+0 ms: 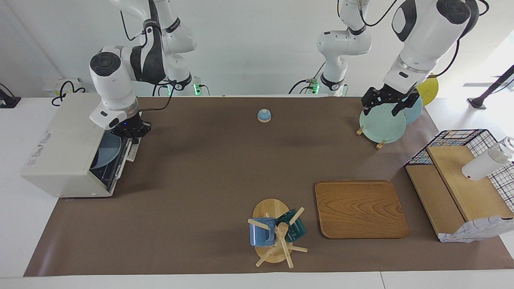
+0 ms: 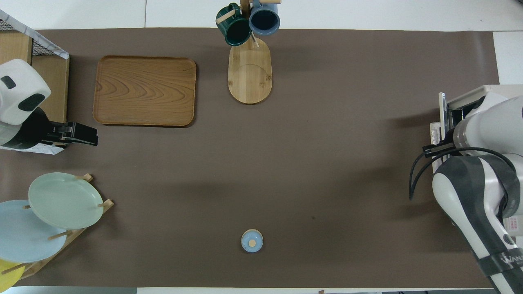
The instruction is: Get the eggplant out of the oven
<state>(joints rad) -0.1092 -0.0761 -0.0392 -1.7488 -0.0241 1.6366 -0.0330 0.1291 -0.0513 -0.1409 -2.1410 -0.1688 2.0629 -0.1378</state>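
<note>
My right gripper (image 1: 130,134) sits at the toaster oven (image 1: 60,148) door's top edge, finger state unclear; I'd pull it steadily while the left gripper (image 1: 388,105), fingers spread and empty, waits.

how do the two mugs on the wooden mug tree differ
The blue mug is light blue; the green mug is dark green. On the mug tree, the blue mug hangs toward the right arm's end, the green mug toward the left arm's end. Both hang tipped on pegs, and look similar in size.
</note>
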